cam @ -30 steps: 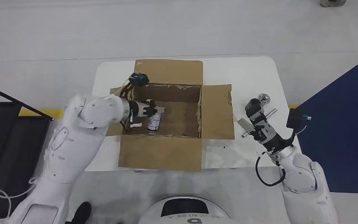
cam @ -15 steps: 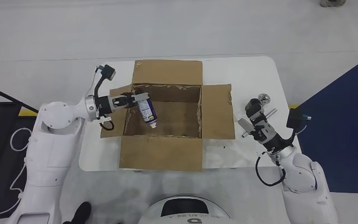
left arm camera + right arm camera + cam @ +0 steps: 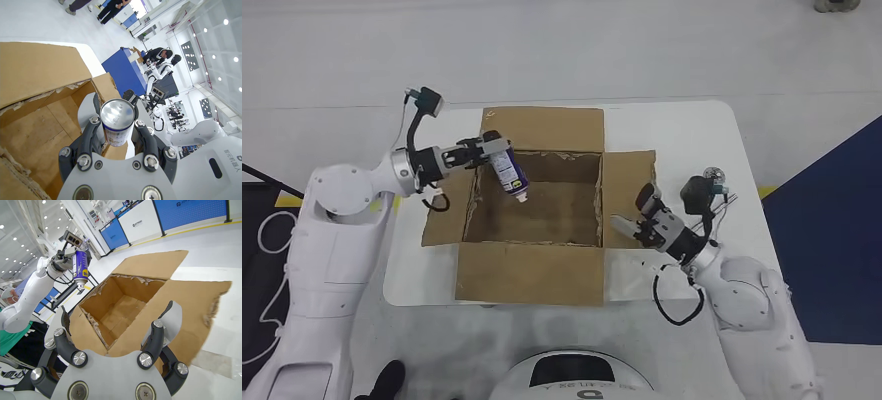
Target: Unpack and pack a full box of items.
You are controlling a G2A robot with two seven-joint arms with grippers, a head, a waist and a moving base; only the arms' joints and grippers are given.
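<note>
I see the spray can with a deep blue body, a yellow patch and a white nozzle; its base reads bare silver. The box is plain brown cardboard, paler along its torn edges. The worktop is white. My left claw and right claw are both light grey, with black textured pads, dark grey links and silver screws.
</note>
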